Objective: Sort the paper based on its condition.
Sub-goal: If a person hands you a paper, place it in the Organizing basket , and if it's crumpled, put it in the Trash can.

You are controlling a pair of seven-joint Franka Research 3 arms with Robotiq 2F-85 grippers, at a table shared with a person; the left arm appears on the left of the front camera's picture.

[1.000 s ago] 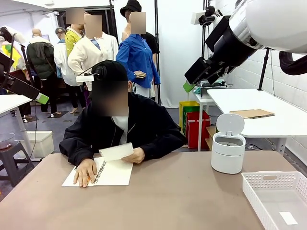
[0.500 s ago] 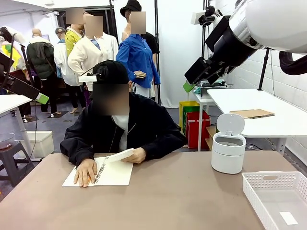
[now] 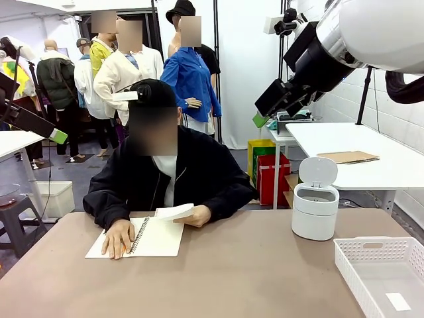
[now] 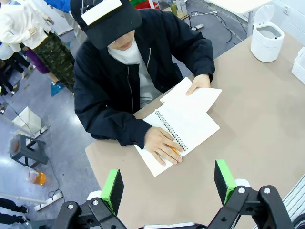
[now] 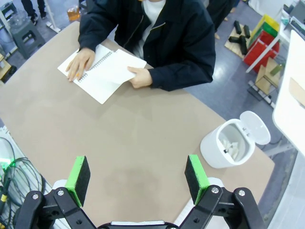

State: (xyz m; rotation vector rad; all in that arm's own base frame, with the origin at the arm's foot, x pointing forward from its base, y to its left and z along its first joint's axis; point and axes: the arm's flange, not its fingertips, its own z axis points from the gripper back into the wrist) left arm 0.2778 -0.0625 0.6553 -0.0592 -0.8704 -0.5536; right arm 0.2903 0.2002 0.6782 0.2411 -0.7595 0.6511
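Observation:
A person at the far side holds a loose white page (image 3: pixel 175 212) over a spiral notebook (image 3: pixel 156 240), with the other hand flat on the notebook's left leaf. In the right wrist view, lumpy white paper (image 5: pixel 232 145) lies inside the open white bin (image 5: pixel 214 152). My right gripper (image 5: pixel 137 177) hangs open high above the table's middle, holding nothing. My left gripper (image 4: pixel 168 183) is open too, high over the table edge near the notebook (image 4: pixel 183 131). In the front view both grippers are raised: the left (image 3: pixel 56 136) at the left edge, the right (image 3: pixel 262 118) at upper right.
The white bin (image 3: pixel 315 218) stands at the table's right with its lid up. A white slotted basket (image 3: pixel 381 265) sits at the front right corner with a small flat white slip (image 3: pixel 398 301) in it. The brown tabletop (image 3: pixel 232 278) lies bare in front.
The person has tilted the lifted page a little flatter, close over the notebook. Neither arm has moved.

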